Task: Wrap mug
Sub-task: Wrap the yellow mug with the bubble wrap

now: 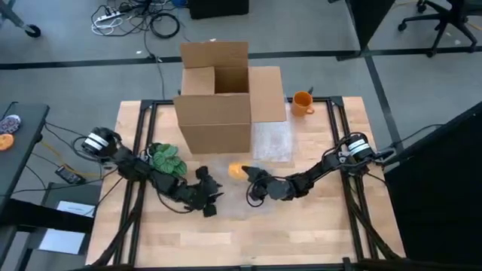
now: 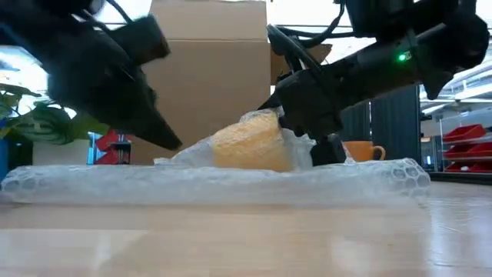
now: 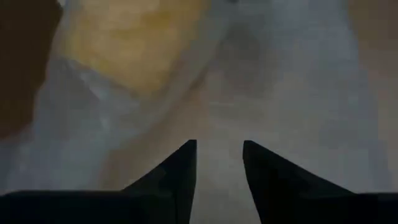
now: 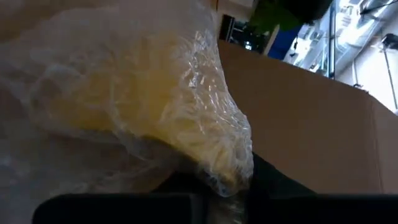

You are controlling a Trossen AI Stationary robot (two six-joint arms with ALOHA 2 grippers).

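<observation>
Jaws, left: parted by a narrow gap, nothing between them, seen in the left wrist view over bare wrap. Jaws, right: closed on a fold of wrap, per the right wrist view, where film bunches down between the dark fingers.

Table (image 1: 301, 233): light wood; bears all items below.

Cardboard box (image 1: 215, 113): open-topped, at the far middle of the table, behind the work.

Bubble wrap (image 2: 231, 185): clear sheet lying flat across the table centre in front of the box, one part drawn up and over the mug.

Left gripper (image 1: 211, 197): low over the sheet, just beside the bundle on its left, apart from it.

Right gripper (image 1: 256, 188): on the bundle's right, touching it, holding the lifted flap.

Plant (image 1: 166, 159): green leaves, left of the box, clear of the wrap.

Mug, yellow (image 2: 254, 142): on its side by appearance, half shrouded, between the two grippers and nearer the right; long axis cannot be told under the film.

Second mug, orange (image 1: 302, 102): upright at the far right, well apart.

Judgement: the flap must travel from right towards left over the mug; the free left gripper lies in that direction to receive or pin it.
</observation>
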